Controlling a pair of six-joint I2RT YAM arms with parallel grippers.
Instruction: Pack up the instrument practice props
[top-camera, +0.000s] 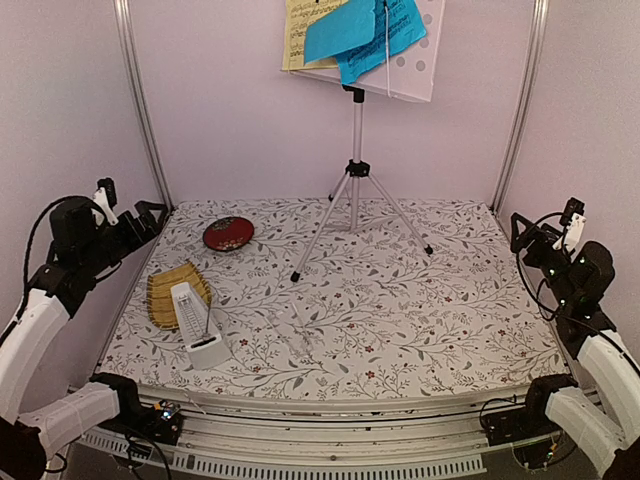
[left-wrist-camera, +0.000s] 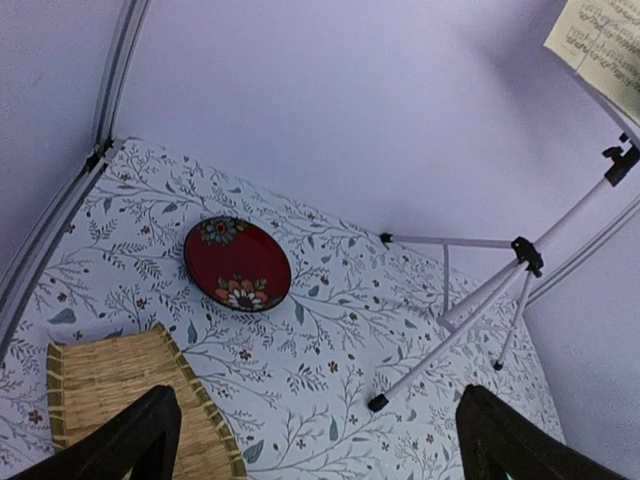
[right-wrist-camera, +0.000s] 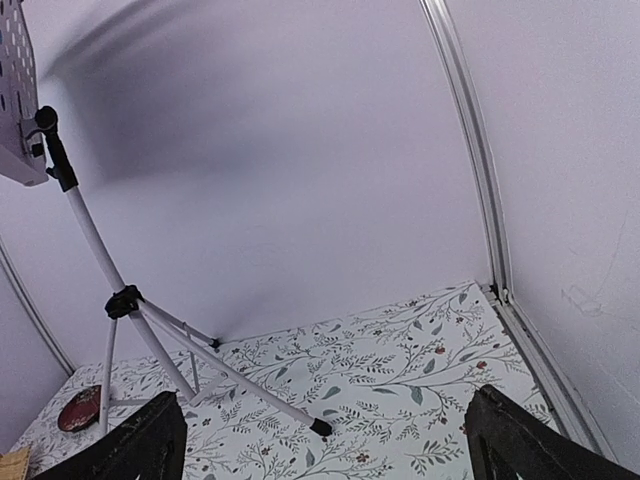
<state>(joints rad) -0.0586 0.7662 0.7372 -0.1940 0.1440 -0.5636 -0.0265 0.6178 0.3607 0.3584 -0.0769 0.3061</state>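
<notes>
Music stand (top-camera: 356, 160) stood at back centre of the table (top-camera: 420, 330): tall, probably top-heavy; take the pole above the tripod hub. Sheets (top-camera: 360, 30) on its desk: light, floppy; pinch an edge. Metronome (top-camera: 195, 318) front left, just beside the bamboo tray (top-camera: 165, 290): smooth, likely fragile; grip low. Left gripper (left-wrist-camera: 318, 400) and right gripper (right-wrist-camera: 325, 400) both spread apart, holding nothing, out at the side edges; free room mid-table.

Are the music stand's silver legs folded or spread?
Spread: the silver tripod legs splay apart, their feet on the floral table, holding up the white perforated desk.

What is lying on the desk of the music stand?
Blue sheets overlap a pale-yellow music sheet on the white perforated desk. What they cover of the desk cannot be seen.
</notes>
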